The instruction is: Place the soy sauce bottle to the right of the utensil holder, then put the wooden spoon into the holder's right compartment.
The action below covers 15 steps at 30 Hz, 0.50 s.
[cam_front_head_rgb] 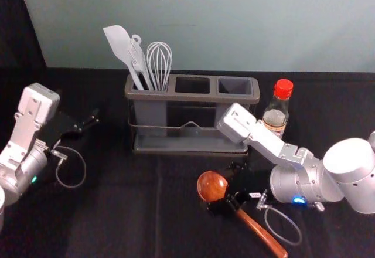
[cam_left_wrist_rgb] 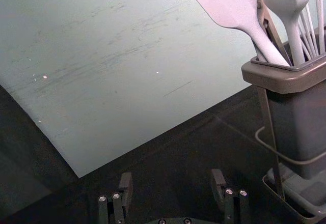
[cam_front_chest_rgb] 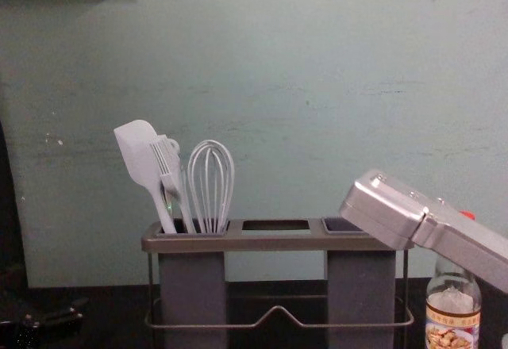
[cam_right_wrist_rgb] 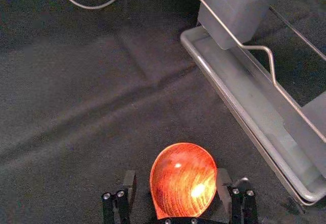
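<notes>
My right gripper (cam_front_head_rgb: 227, 189) is low over the wooden spoon (cam_front_head_rgb: 212, 186), in front of the holder's right part. In the right wrist view, the open right gripper (cam_right_wrist_rgb: 176, 180) has the spoon's bowl (cam_right_wrist_rgb: 183, 178) between its fingers; contact is unclear. The handle slants toward the front right. The utensil holder (cam_front_head_rgb: 193, 150) stands upright, its right compartment (cam_front_head_rgb: 235, 86) unfilled. Just right of it is the upright soy sauce bottle (cam_front_head_rgb: 275, 117), partly behind the right arm in the chest view. My left gripper (cam_front_head_rgb: 88, 123) idles left of the holder; its wrist view shows the left gripper (cam_left_wrist_rgb: 172, 180) open.
A white spatula (cam_front_head_rgb: 120, 46), a whisk (cam_front_head_rgb: 159, 64) and another white utensil fill the holder's left compartment. Its middle opening (cam_front_head_rgb: 193, 85) has no utensil. A wire rail (cam_front_chest_rgb: 278, 311) crosses the holder's front. Behind the black-covered table (cam_front_head_rgb: 117, 211) rises a wall (cam_front_head_rgb: 234, 23).
</notes>
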### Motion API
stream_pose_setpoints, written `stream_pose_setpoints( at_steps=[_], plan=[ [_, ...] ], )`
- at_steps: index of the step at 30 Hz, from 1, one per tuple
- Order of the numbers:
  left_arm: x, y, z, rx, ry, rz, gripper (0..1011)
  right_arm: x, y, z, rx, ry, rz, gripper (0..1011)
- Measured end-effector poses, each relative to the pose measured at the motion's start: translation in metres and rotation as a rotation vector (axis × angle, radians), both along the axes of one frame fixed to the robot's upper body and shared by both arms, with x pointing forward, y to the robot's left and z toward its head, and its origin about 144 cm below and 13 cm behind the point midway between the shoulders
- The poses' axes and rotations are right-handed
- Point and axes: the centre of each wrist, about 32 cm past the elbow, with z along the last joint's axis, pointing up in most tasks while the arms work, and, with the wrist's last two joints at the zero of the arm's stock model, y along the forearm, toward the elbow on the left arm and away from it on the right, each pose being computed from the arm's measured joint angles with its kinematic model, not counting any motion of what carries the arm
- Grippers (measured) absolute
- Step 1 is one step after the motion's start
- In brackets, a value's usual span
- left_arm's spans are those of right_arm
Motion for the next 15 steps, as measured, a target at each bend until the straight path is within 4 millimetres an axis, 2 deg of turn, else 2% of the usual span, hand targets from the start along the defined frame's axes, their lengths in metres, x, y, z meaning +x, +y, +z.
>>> stream_pose_setpoints(
  at_steps=[15],
  plan=[
    [0.0000,0.0000,0.0000,0.000,0.000,0.000,1005,0.0038,-0.0011,-0.0094,0.000,0.012,-0.021,1003]
  ],
)
